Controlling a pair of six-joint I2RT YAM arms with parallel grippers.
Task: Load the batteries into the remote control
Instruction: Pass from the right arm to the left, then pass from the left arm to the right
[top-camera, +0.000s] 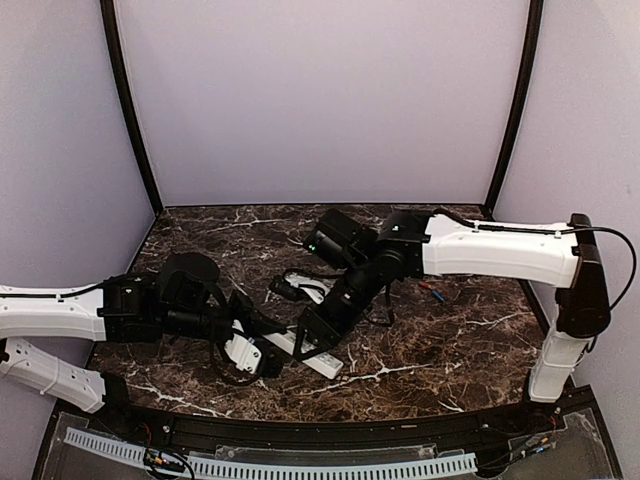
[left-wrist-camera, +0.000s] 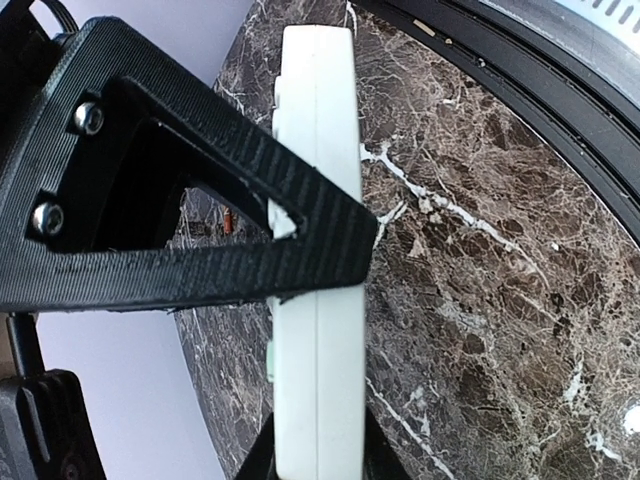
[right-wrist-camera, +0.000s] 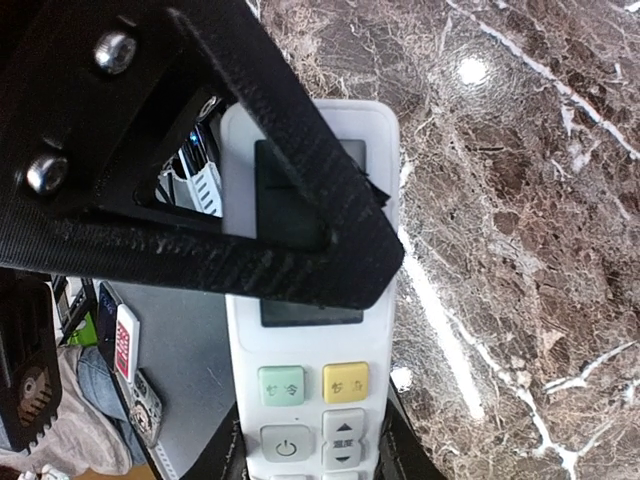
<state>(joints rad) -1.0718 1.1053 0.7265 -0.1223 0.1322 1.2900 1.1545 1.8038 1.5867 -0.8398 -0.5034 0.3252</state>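
Note:
The white remote control (top-camera: 322, 364) sits low over the dark marble table near the front, between both grippers. My left gripper (top-camera: 262, 352) is shut on one end of it. In the left wrist view the remote control (left-wrist-camera: 318, 150) shows edge-on, and the left gripper (left-wrist-camera: 320, 350) has one finger on each side. My right gripper (top-camera: 318, 340) is shut on the display end. In the right wrist view the remote control (right-wrist-camera: 310, 400) is face up, with green and yellow buttons, clamped in the right gripper (right-wrist-camera: 320, 370). The batteries lie right of centre, one orange-red (top-camera: 427, 287) and one blue (top-camera: 438, 296).
A black cable (top-camera: 288, 288) with a small white piece (top-camera: 314, 292) is part of the right arm. The black front rail (top-camera: 330, 425) edges the table. Purple walls close off the back and sides. Off the table edge, loose clutter (right-wrist-camera: 125, 350) shows in the right wrist view.

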